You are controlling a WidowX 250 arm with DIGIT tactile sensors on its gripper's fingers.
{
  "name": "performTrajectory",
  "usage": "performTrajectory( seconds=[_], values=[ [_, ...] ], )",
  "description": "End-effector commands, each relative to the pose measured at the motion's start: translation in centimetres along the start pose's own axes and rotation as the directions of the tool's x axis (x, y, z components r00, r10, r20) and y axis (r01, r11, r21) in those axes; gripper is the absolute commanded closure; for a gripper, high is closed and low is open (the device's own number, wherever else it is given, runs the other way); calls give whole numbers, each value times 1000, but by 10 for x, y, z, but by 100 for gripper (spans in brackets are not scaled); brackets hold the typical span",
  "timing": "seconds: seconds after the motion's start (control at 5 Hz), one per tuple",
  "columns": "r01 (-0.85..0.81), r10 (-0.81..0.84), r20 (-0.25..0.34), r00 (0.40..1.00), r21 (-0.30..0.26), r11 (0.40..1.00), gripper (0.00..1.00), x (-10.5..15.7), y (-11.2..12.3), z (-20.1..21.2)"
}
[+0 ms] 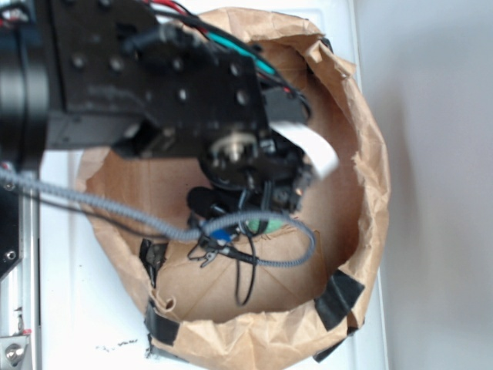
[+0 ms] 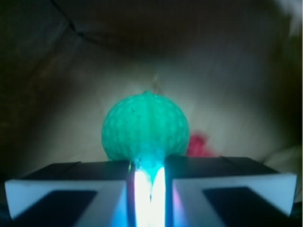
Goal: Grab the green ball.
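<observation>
The green ball (image 2: 144, 125), round and finely dimpled, fills the middle of the wrist view. Its lower part is squeezed into the narrow gap between the two fingers. My gripper (image 2: 147, 165) is shut on it, with the black and white fingers (image 2: 85, 182) pressed close on both sides. In the exterior view the black arm reaches down into a brown paper basin, and only a sliver of the green ball (image 1: 257, 227) shows under the gripper (image 1: 248, 216). The wrist hides most of the fingers there.
A crumpled red wad (image 2: 201, 145) lies just behind and right of the ball. The brown paper basin (image 1: 371, 185) has high crinkled walls, patched with black tape (image 1: 339, 297). A grey sleeved cable (image 1: 115, 206) and thin black wires (image 1: 245, 270) hang across its floor.
</observation>
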State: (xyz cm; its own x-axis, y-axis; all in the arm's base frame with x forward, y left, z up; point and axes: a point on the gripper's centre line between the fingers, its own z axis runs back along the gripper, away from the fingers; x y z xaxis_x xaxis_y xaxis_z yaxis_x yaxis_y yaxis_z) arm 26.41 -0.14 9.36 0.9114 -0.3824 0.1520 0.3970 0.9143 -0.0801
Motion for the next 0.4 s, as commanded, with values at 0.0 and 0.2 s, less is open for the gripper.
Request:
performTrajectory(
  seconds=[0.0,0.2],
  values=[
    [-368,355,150,923,68,927,100,-13,7,70],
    [-380,371,143,918,41,924,100,-20,12,105]
  ],
)
